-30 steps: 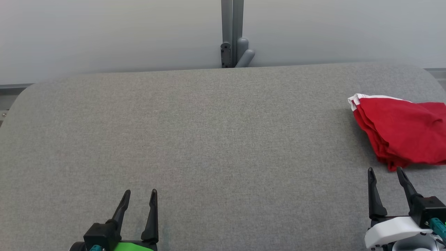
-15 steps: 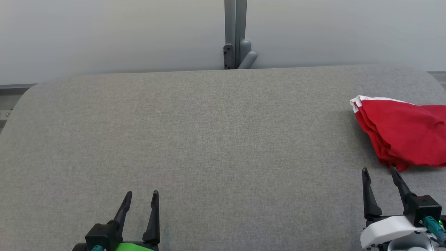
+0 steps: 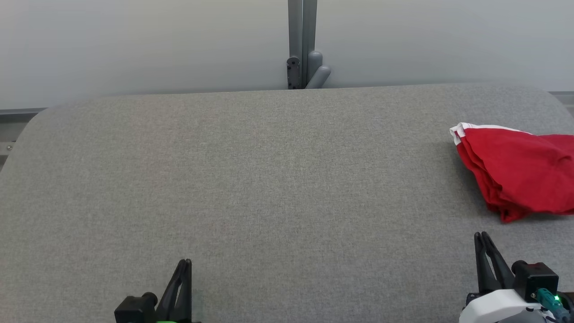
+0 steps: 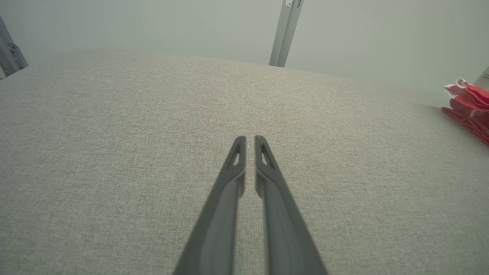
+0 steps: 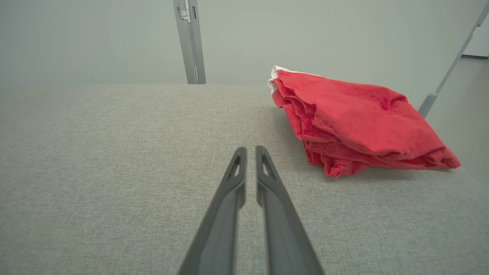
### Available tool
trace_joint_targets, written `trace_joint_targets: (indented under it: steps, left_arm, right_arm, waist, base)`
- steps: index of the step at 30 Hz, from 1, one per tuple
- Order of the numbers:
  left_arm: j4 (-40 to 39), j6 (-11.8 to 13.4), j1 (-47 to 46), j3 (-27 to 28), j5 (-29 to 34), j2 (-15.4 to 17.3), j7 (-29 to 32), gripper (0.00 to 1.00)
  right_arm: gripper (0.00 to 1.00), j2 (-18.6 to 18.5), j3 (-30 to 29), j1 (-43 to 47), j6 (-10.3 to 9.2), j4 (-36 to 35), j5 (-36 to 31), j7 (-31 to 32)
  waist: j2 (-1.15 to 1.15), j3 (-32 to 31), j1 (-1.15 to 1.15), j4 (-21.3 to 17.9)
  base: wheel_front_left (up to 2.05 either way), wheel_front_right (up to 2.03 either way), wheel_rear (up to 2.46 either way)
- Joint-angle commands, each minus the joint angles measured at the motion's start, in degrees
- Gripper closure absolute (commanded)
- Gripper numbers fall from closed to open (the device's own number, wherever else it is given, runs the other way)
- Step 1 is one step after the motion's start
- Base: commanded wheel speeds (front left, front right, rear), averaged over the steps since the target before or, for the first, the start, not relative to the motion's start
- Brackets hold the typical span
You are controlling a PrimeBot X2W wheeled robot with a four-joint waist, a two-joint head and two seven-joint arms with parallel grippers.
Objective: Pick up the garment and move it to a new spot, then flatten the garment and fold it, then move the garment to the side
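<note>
The garment (image 3: 515,170) is a red cloth with a white edge, folded into a loose stack at the right edge of the grey padded table (image 3: 269,179). In the right wrist view the garment (image 5: 355,122) lies ahead and to the right of my right gripper (image 5: 251,149), apart from it. In the head view the right gripper (image 3: 481,234) sits low at the right, fingers drawn together on nothing. My left gripper (image 3: 184,262) stands at the lower left, also shut and empty. From the left wrist, the left gripper (image 4: 250,138) hovers over bare fabric with the garment (image 4: 468,103) far right.
A grey metal post (image 3: 302,45) with a bracket rises behind the table's far edge against a pale wall. The table's corners are rounded. Bare grey fabric spreads between the two grippers and left of the garment.
Both grippers have gone from open to shut with nothing between the fingers. Both have sunk slightly, the right one still short of the garment.
</note>
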Motion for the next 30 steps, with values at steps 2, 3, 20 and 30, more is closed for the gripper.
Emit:
trace_joint_targets:
  steps: [2, 3, 20, 30]
  left_arm:
    - [0.0, 0.0, -0.1, 0.1, -1.5, 0.0, 0.3, 1.00]
    - [-0.1, 0.0, -0.2, 0.3, -2.7, 0.1, 0.5, 1.00]
    - [-0.1, -0.5, -3.0, 2.6, -20.3, 0.8, 4.4, 1.00]
    - [-0.2, -0.7, -4.2, 3.7, -28.3, 1.1, 6.2, 1.00]
  right_arm:
    - [1.00, 0.0, -0.4, -0.6, 0.00, 0.7, 1.5, 0.7]
    - [1.00, 0.0, -0.6, -0.9, 0.00, 1.0, 2.8, 1.2]
    - [1.00, -0.2, 0.3, -2.8, -0.01, 0.8, 22.9, 5.6]
    - [1.00, -0.3, 0.5, -3.9, -0.02, 0.9, 32.1, 7.7]
  waist:
    - [0.01, 0.0, 0.00, 0.0]
    - [0.01, 0.0, 0.00, 0.0]
    - [0.10, 0.0, 0.00, -0.3]
    - [0.14, -0.1, 0.00, -0.5]
  base:
    - [0.00, 0.00, 0.00]
    - [0.00, 0.00, 0.00]
    - [0.00, 0.00, 0.00]
    - [0.00, 0.00, 0.00]
